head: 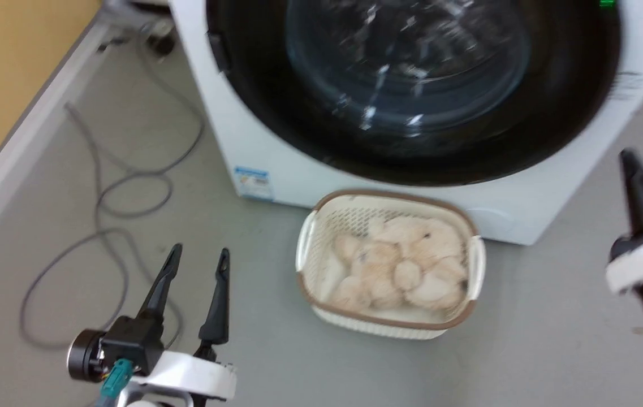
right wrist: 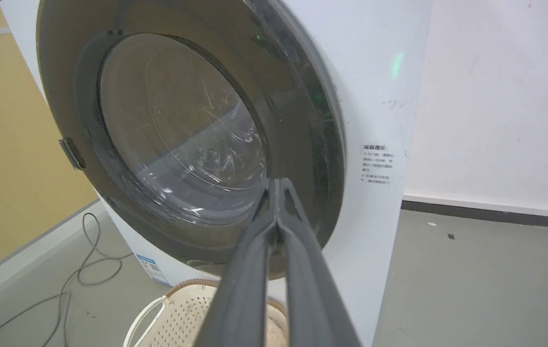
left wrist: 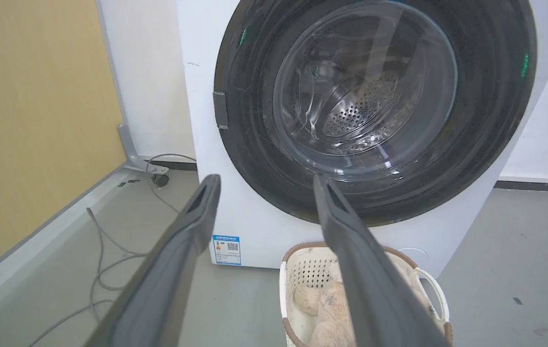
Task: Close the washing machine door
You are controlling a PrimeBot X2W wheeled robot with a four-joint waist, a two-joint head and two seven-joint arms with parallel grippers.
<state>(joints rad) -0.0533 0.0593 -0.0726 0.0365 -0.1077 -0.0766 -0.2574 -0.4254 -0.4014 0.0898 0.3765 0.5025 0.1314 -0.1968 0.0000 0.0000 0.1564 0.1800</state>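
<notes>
- Up against the washer (left wrist: 249,226) front: door (left wrist: 365,96), looking flush all round, so pretty much the last step; can't tell if actually latched.
- Left pincer (head: 199,250): spread wide, empty, hanging low over the floor, well short of the door.
- Right pincer (right wrist: 277,185): pinched together, holding nothing, pointing at the lower black rim; touching or not, can't tell.
- Next, probably: right pincer draws back from the door and opens over the floor.
- Worth watching: basket (head: 389,198) of fluffy stuff parked just below the door, plus cable (head: 129,186) on the floor off to the left.
</notes>
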